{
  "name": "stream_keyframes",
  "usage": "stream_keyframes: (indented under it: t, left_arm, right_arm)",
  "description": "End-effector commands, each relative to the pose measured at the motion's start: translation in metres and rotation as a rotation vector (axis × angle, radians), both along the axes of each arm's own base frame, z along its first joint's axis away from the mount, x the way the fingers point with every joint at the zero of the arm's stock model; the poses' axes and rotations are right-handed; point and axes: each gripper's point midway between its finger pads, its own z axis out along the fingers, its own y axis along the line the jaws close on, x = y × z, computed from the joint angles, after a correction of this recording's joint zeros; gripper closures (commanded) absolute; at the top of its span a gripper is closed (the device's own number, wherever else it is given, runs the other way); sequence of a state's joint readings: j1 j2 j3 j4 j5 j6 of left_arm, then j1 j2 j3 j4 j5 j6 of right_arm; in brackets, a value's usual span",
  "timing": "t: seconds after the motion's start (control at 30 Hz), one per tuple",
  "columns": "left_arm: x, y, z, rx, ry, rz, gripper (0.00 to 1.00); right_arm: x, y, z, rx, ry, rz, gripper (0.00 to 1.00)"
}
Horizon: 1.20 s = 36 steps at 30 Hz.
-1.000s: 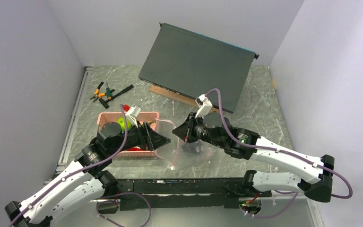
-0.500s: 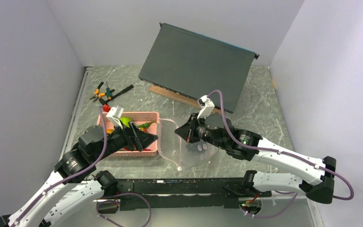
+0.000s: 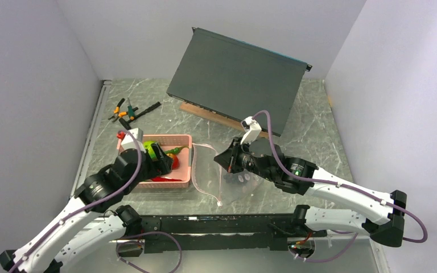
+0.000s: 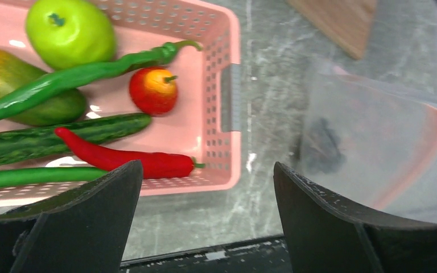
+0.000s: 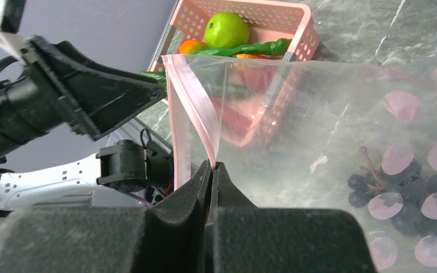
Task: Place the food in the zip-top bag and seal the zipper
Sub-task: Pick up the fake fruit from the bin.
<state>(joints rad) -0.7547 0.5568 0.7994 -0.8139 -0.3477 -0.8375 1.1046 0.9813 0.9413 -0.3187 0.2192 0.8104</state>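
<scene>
Two tasks split: right claw (image 5: 211,166) pinches pink zipper strip (image 5: 190,102) of clear crinkly bag (image 5: 318,114), seemingly propping it open; left claw (image 4: 206,170), at nine o'clock, gapes empty.

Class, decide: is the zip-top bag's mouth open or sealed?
Open: the right gripper pinches one side of the zipper, whose pink sides stand apart.

There is one pink plastic basket (image 4: 217,57), one clear plastic bag (image 4: 375,142), one round green apple (image 4: 68,31), one orange-green mango (image 4: 5,71), one small red fruit (image 4: 153,91), one dark green cucumber (image 4: 62,136), one red chili (image 4: 131,160) and two long green peppers (image 4: 91,71).
</scene>
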Motion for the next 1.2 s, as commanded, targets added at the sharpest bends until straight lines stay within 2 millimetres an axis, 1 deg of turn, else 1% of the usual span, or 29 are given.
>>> stream_keyframes:
  t: [0.0, 0.1, 0.2, 0.37, 0.47, 0.63, 0.77, 0.87, 0.93, 1.03, 1.1, 1.17]
  left_arm:
    - [0.026, 0.008, -0.013, 0.087, -0.010, 0.122, 0.08]
    - [0.040, 0.005, -0.027, 0.157, 0.026, 0.138, 0.05]
    - [0.055, 0.001, -0.046, 0.231, 0.083, 0.150, 0.03]
    - [0.080, -0.001, -0.077, 0.292, 0.175, 0.166, 0.02]
    - [0.095, -0.006, -0.094, 0.309, 0.209, 0.152, 0.05]
    - [0.109, -0.015, -0.126, 0.294, 0.286, 0.108, 0.13]
    - [0.114, -0.015, -0.144, 0.301, 0.327, 0.100, 0.20]
    - [0.114, -0.014, -0.153, 0.322, 0.351, 0.099, 0.27]
    - [0.114, -0.013, -0.157, 0.334, 0.362, 0.099, 0.33]
    - [0.111, -0.010, -0.156, 0.349, 0.373, 0.104, 0.45]
    - [0.109, -0.007, -0.151, 0.353, 0.366, 0.104, 0.53]
    - [0.106, -0.003, -0.142, 0.357, 0.351, 0.109, 0.57]
  right_arm:
    - [0.003, -0.005, 0.007, 0.006, -0.026, -0.015, 1.00]
    - [0.002, -0.005, 0.007, 0.012, -0.021, -0.012, 1.00]
    - [0.001, -0.006, 0.007, 0.010, -0.020, -0.011, 1.00]
    - [0.000, -0.008, 0.007, 0.007, -0.021, -0.009, 1.00]
    - [0.000, -0.009, 0.007, 0.008, -0.022, -0.010, 1.00]
    - [0.000, -0.009, 0.005, 0.003, -0.020, -0.011, 1.00]
    - [0.000, -0.010, 0.003, 0.000, -0.019, -0.013, 1.00]
    - [0.001, -0.010, 0.003, -0.001, -0.020, -0.016, 1.00]
    - [0.001, -0.010, 0.003, -0.002, -0.018, -0.016, 1.00]
    - [0.002, -0.010, 0.003, -0.002, -0.017, -0.016, 1.00]
    - [0.002, -0.009, 0.002, -0.004, -0.014, -0.015, 1.00]
    - [0.002, -0.007, 0.001, -0.005, -0.013, -0.011, 1.00]
